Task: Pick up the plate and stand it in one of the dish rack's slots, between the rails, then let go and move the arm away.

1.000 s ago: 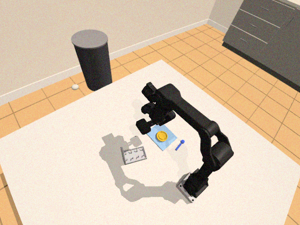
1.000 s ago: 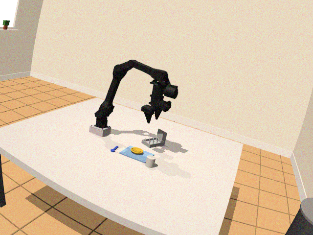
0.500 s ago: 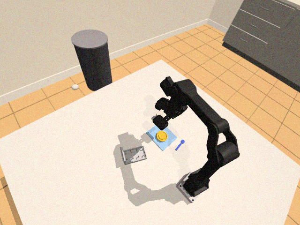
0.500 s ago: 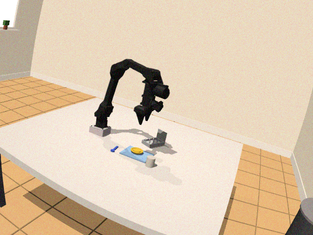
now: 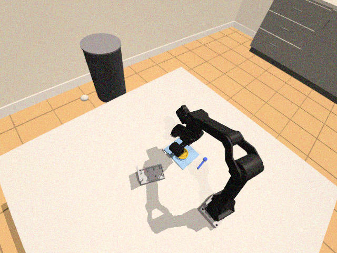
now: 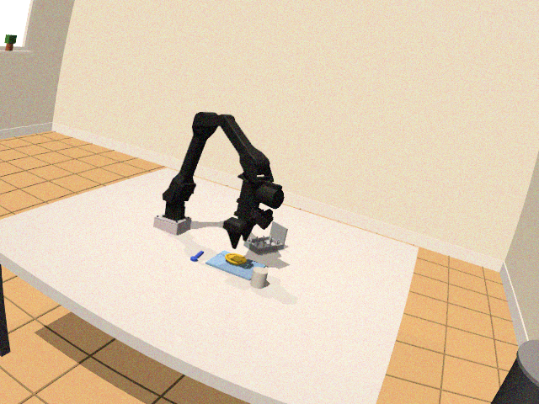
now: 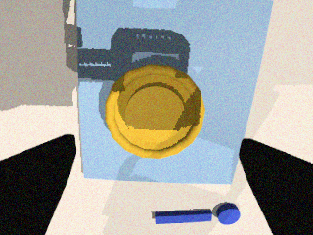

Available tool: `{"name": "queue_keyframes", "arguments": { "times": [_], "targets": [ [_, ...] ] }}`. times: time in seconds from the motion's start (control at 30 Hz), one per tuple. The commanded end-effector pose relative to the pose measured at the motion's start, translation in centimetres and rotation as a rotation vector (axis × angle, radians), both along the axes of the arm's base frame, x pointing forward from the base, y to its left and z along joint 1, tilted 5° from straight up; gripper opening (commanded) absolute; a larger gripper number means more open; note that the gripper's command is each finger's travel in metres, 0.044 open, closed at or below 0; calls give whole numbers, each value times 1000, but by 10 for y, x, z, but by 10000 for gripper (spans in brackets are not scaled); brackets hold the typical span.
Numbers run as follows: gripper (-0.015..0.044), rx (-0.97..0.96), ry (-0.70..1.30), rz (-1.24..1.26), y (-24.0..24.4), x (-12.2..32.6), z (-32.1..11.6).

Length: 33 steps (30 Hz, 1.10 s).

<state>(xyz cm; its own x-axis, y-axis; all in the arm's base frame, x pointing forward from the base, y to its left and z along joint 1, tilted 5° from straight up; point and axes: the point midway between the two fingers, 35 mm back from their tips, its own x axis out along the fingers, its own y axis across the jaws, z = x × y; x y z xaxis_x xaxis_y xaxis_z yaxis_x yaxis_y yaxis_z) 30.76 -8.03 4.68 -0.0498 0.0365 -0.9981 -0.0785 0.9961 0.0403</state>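
Above the light-blue mat point(image 5: 187, 160) point(image 6: 226, 266) point(image 7: 220, 122), the gripper point(image 6: 240, 243) point(image 7: 159, 145) stands wide with nothing between its fingers. On that mat lies the task's workpiece, the yellow plate point(image 5: 184, 154) point(image 6: 236, 258) point(image 7: 155, 110), flat and ungrasped. Approach appears to be the step in hand; grasping, lifting, turning on edge, insertion between the rails of the dish rack point(image 5: 139, 178) point(image 6: 264, 249), release and withdrawal all remain. The rack is positioned apart from the plate and holds no plate. Plate geometry: round, with a raised rim and a recessed circular centre; its surface is plain yellow, shaded in part. Mat geometry: thin, rectangular, uniform in colour. Rack geometry: a grey rectangular tray with short upright pegs in rows and a taller flat panel at one end; the material cannot be determined. Adjacent items: a blue spoon-like utensil point(image 5: 201, 163) point(image 6: 196, 256) point(image 7: 183, 215), slim-handled with a rounded head, beside the mat; a pale cylinder point(image 6: 258, 277), smooth-sided, at a mat corner. The arm point(image 5: 217, 127) point(image 6: 191, 156) is matte black with angular links.
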Motion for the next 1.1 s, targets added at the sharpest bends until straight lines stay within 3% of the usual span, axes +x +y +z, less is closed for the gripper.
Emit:
{"name": "queue_keyframes", "arguments": {
  "times": [0.0,1.07],
  "targets": [
    [400,-6,-7,7,-1,0,-4],
    [400,-6,-6,6,2,-6,-56]
  ]
}}
